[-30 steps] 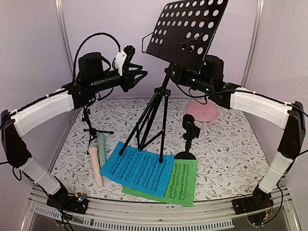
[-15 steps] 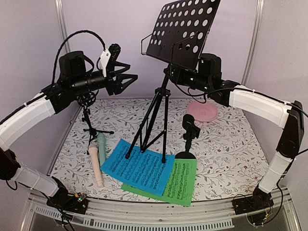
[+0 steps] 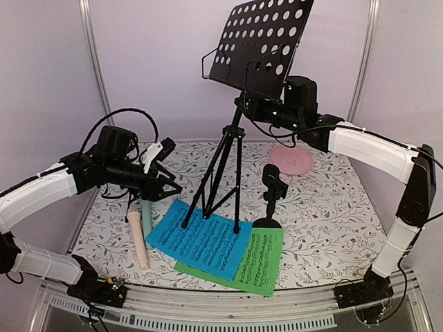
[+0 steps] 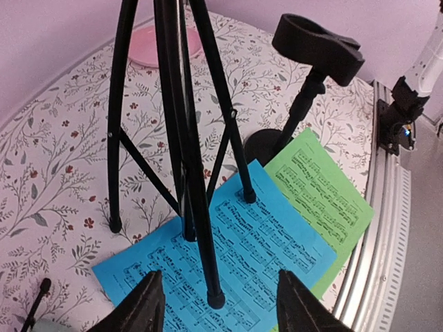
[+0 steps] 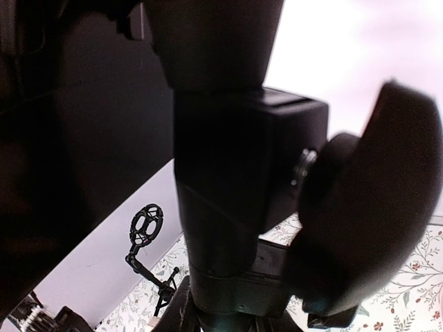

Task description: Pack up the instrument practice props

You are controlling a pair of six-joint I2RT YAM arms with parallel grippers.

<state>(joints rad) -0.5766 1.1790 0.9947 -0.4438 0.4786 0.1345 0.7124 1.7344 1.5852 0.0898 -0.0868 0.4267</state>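
Observation:
The black perforated music rack [image 3: 263, 38] stands on tripod legs [image 3: 221, 180], two feet resting on the blue music sheet [image 3: 201, 238], which overlaps the green sheet [image 3: 266, 266]. My right gripper [image 3: 248, 104] is shut on the stand's post just under the rack; the dark joint [image 5: 235, 187] fills the right wrist view. My left gripper [image 3: 173, 188] hangs open low over the blue sheet [image 4: 277, 242], one tripod foot [image 4: 216, 299] showing between its fingertips [image 4: 149, 304]. The pink [image 3: 137, 238] and mint [image 3: 147, 214] microphones lie at left. One black mic support [image 3: 273, 190] stands by the green sheet; another [image 5: 145, 228] shows far left.
A round pink plate [image 3: 291, 159] sits at the back right on the floral table cover [image 3: 332, 207]. A metal rail [image 3: 242, 315] runs along the near edge. Lilac walls and upright posts [image 3: 93, 62] close the back and sides.
My left arm has dropped from beside the raised rack to low over the blue sheet, its jaws wider apart. The rack and its feet have shifted slightly in the right gripper.

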